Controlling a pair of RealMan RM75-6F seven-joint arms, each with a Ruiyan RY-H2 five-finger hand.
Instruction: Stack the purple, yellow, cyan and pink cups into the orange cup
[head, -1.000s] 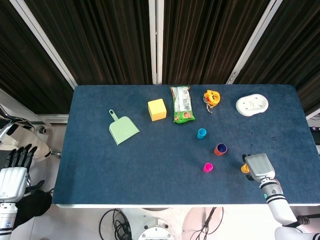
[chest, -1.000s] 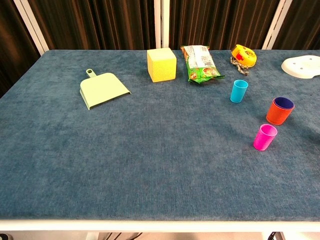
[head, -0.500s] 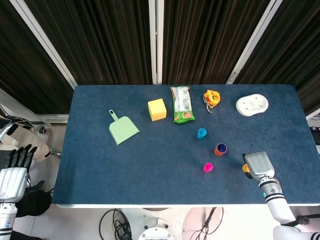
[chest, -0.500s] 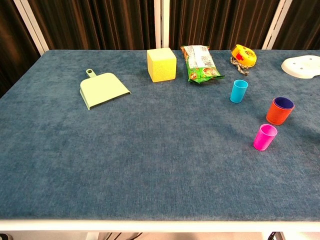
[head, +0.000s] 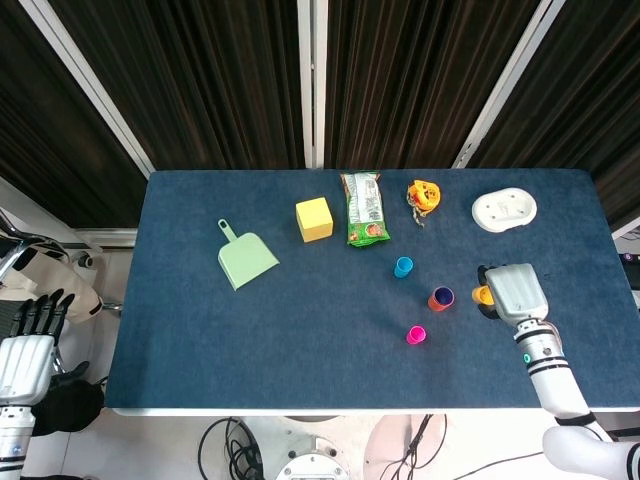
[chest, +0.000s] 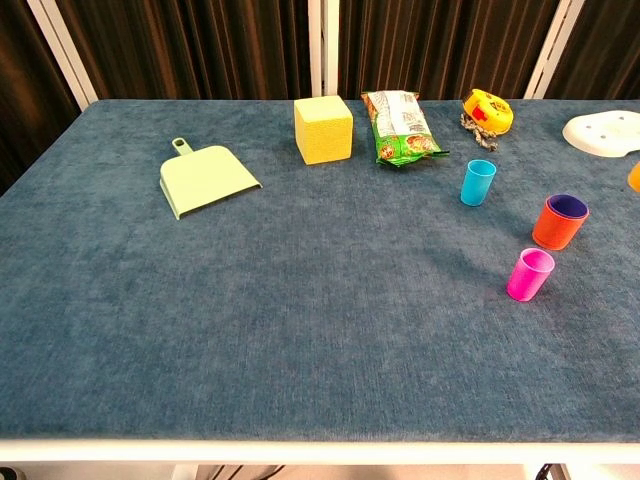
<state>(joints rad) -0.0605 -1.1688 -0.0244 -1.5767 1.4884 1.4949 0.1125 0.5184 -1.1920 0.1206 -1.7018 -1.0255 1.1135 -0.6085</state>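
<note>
The right robot hand (head: 514, 291) grasps the yellow cup (head: 483, 295) – carried beside the orange cup (head: 441, 298), where purple already nests.

Table (chest: 300, 330) top is matt blue cloth, short rough nap. Cyan cup (chest: 478, 182), pink cup (chest: 528, 274), orange cup (chest: 557, 224) and green dustpan (chest: 205, 180) look like smooth plastic with a slight sheen. Snack bag (chest: 402, 127) is glossy printed film; yellow block (chest: 322, 129) looks matt and spongy.
</note>
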